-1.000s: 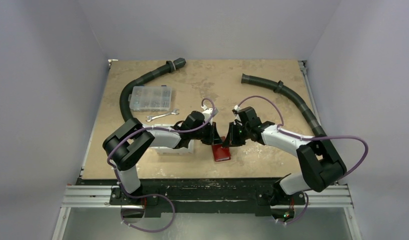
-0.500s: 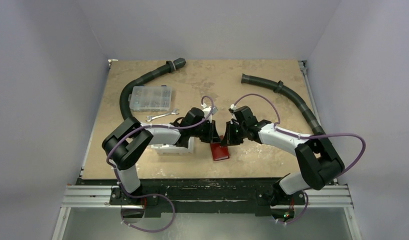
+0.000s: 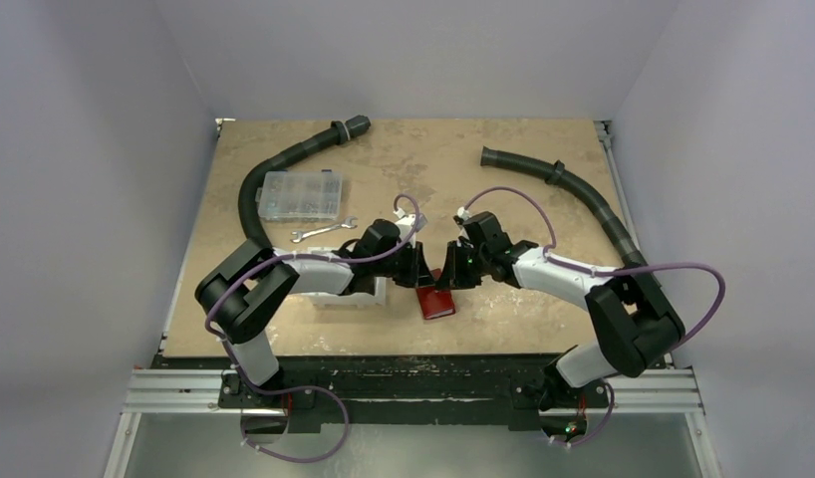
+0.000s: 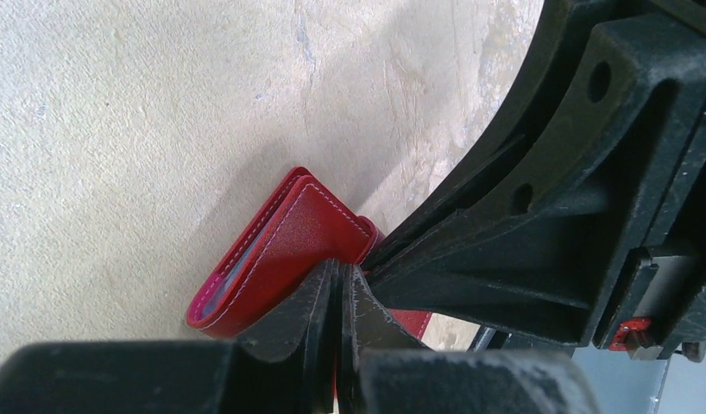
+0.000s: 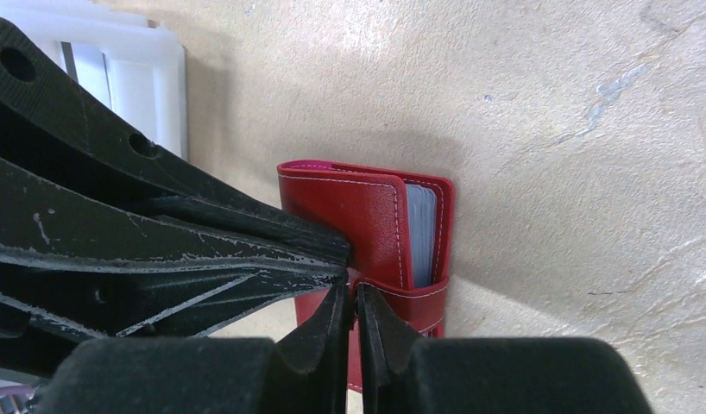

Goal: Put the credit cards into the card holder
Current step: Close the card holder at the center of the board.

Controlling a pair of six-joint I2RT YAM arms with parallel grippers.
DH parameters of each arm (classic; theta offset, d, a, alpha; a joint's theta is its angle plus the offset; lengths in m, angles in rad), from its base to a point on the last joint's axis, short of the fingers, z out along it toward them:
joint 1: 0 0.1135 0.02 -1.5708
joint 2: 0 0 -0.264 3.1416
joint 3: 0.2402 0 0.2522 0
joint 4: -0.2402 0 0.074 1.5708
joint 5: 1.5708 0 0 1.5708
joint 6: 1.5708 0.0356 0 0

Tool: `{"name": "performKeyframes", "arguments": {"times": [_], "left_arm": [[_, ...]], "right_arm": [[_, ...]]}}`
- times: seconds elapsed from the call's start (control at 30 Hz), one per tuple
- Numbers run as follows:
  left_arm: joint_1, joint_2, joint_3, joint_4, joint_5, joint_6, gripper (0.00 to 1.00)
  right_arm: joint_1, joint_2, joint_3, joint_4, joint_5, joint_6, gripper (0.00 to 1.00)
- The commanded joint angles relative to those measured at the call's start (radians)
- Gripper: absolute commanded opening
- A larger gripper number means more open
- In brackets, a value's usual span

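The left gripper (image 4: 339, 274) has its fingers pinched together on a thin red edge of the card holder (image 4: 285, 246), which lies near-centre on the table (image 3: 523, 179) with the credit cards (image 5: 421, 235) inside. The right gripper (image 5: 353, 297) has its fingers a sliver apart at the snap tab (image 5: 419, 291); whether they grip it is unclear.

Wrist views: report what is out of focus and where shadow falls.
Left wrist view: the left gripper is soft at the bottom edge, the card holder sharp, with shadow falling on the table beyond it. Right wrist view: the right gripper blurs near the lens, and the holder's stitching is crisp.

Clear compartment box (image 3: 302, 195), wrench (image 3: 322, 231), white bin (image 5: 164, 78)
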Motion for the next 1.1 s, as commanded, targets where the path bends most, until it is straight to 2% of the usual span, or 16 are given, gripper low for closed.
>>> {"name": "performKeyframes", "arguments": {"times": [0.0, 0.47, 0.57, 0.7, 0.77, 0.83, 1.07], "left_arm": [[0.001, 0.012, -0.053, -0.04, -0.021, 0.008, 0.0], [0.001, -0.005, -0.058, -0.039, -0.02, 0.014, 0.0], [0.001, -0.001, -0.063, -0.028, -0.016, 0.01, 0.0], [0.001, 0.005, -0.065, -0.017, -0.01, 0.004, 0.0], [0.0, 0.007, -0.065, -0.015, -0.009, 0.005, 0.0], [0.001, 0.007, -0.065, -0.014, -0.009, 0.005, 0.0], [0.001, 0.009, -0.066, -0.011, -0.007, 0.005, 0.0]], "right_arm": [[0.014, 0.006, -0.048, 0.085, -0.054, 0.06, 0.15], [0.011, 0.003, -0.086, 0.125, -0.078, 0.087, 0.26], [0.009, -0.001, -0.09, 0.126, -0.08, 0.079, 0.26], [0.006, -0.003, -0.099, 0.146, -0.097, 0.066, 0.22], [0.004, 0.0, -0.102, 0.155, -0.105, 0.062, 0.15], [0.002, -0.002, -0.108, 0.17, -0.115, 0.064, 0.02], [0.0, 0.011, -0.083, 0.15, -0.14, 0.024, 0.0]]}}
